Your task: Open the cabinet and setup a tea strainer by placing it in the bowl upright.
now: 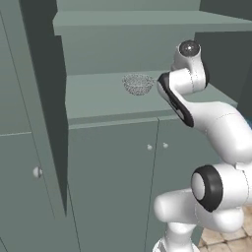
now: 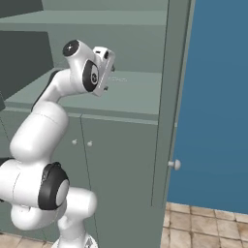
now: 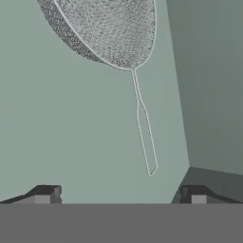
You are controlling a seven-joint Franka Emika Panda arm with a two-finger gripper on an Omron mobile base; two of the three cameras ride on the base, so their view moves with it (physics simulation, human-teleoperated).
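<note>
The cabinet [image 1: 44,98] stands open, both tall doors swung outward. On its grey-green shelf [image 1: 98,101] sits the tea strainer [image 1: 138,83], a small silver mesh basket. In the hand view the mesh basket of the tea strainer [image 3: 109,28] lies at the top, and its thin wire handle [image 3: 144,123] runs down toward my gripper [image 3: 121,197]. The gripper is open, its fingertips [image 3: 47,194] spread wide on either side of the handle's end, a short way from it and touching nothing. My gripper [image 2: 112,71] reaches in over the shelf. The bowl is out of view.
The right door [image 2: 172,97] with its round knob [image 2: 175,164] stands edge-on beside the arm; the left door's knob [image 1: 37,172] is at the lower left. Closed lower doors [image 1: 113,187] sit under the shelf. The cabinet's inner side wall [image 3: 213,95] is close. A blue wall [image 2: 218,97] rises on the right.
</note>
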